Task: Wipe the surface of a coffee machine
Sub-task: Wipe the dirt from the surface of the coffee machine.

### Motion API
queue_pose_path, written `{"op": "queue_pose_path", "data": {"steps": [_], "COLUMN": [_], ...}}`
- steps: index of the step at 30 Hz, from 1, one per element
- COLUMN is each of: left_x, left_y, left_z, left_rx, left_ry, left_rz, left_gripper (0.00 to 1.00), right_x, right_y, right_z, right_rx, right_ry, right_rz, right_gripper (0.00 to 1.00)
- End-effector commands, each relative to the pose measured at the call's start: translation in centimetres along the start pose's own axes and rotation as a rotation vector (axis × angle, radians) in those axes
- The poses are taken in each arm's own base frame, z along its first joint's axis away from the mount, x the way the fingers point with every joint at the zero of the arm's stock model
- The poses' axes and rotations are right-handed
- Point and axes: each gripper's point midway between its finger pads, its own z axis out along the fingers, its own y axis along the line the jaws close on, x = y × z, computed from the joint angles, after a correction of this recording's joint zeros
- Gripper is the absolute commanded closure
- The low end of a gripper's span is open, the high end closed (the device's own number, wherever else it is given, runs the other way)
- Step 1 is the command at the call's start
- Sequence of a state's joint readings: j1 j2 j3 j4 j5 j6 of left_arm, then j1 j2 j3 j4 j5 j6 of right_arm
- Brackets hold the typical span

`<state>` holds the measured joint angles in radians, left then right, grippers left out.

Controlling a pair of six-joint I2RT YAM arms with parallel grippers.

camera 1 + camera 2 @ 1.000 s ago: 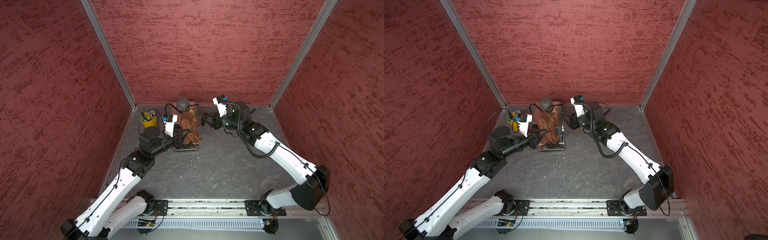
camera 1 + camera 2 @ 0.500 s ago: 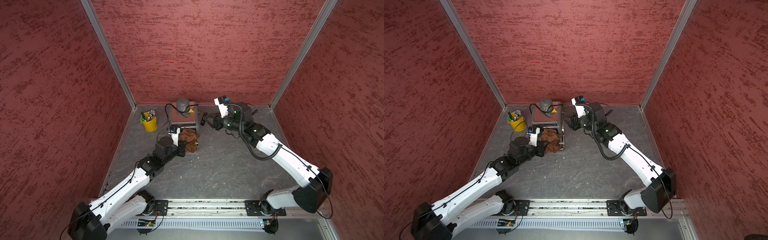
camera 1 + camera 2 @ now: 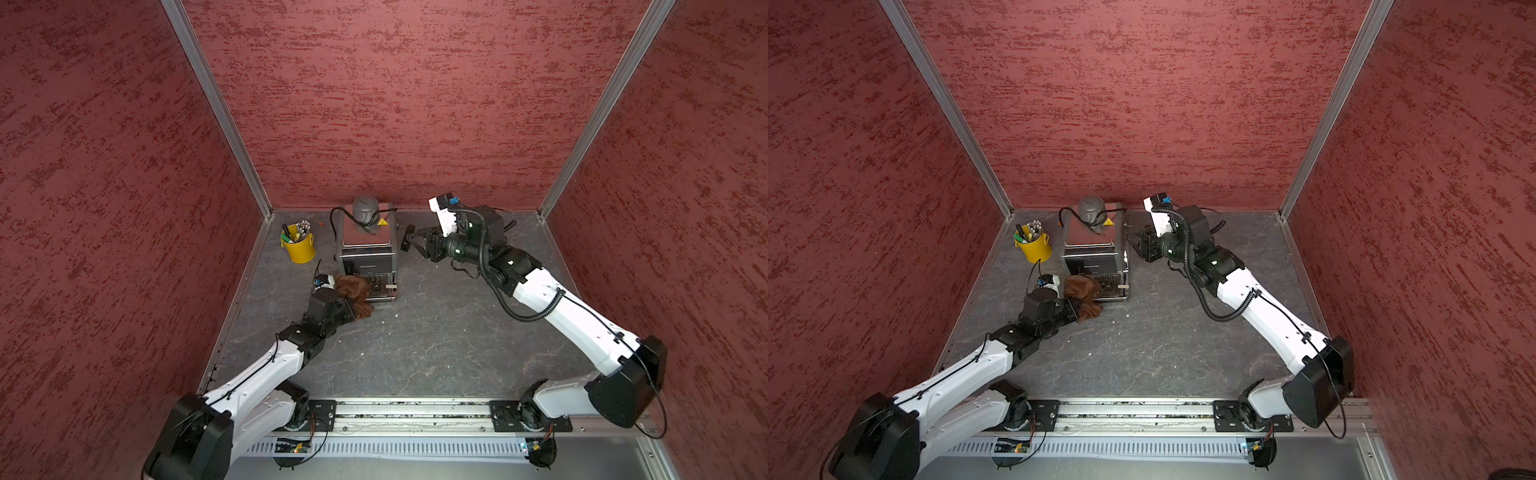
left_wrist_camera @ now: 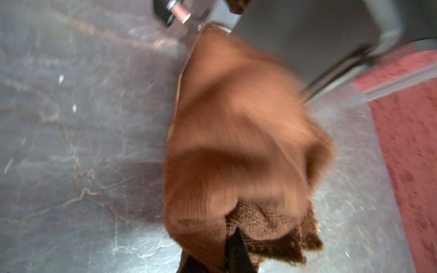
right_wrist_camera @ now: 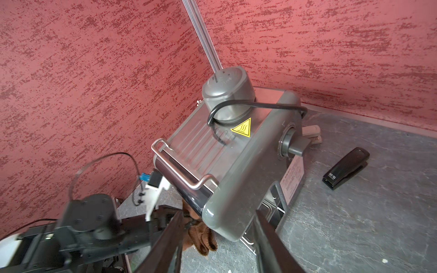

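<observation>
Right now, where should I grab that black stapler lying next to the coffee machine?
Probably pinch the black stapler across its two long sides near mid-length, coming straight down from above: it lies flat, long and narrow, with bare table around it.

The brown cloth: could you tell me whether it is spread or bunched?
Bunched: the brown woven cloth shows crumpled, overlapping folds, nowhere flat.

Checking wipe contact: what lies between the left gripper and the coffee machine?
The brown cloth, clamped in the left gripper, reaches the front of the coffee machine; both top views show it.
</observation>
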<state>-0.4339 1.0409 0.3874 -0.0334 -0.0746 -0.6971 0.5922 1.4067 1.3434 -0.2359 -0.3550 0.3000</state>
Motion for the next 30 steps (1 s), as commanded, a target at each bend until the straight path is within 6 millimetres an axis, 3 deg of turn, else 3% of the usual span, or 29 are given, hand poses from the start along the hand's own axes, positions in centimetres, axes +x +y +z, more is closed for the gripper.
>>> {"op": "queue_pose_path", "data": {"steps": [1, 9, 20, 30], "left_x": [-1.9, 0.2, 3.9, 5.8], "left_y": [-0.7, -1.5, -5.8, -10.0], "left_z": [0.9, 3.9, 6.0, 8.6], "left_rx": [0.018, 0.004, 0.081, 0.186], "left_ry": [-0.080, -0.010, -0.026, 0.028], "left_rz": [-0.106, -0.151, -0.110, -0.104], "left_gripper": [1.00, 1.00, 1.00, 1.00], "right_x": [-0.7, -0.3, 0.0, 0.2], "right_y": [0.8, 0.6, 0.6, 0.4], "right_z": [0.0, 0.1, -0.3, -0.8], "right_rx": [-0.026, -0.019, -0.008, 0.006], "right_ry": [-0.013, 0.000, 0.007, 0.009], "right_rz": [0.006, 0.008, 0.001, -0.009], "right_gripper": [0.53, 0.53, 0.53, 0.53]}}
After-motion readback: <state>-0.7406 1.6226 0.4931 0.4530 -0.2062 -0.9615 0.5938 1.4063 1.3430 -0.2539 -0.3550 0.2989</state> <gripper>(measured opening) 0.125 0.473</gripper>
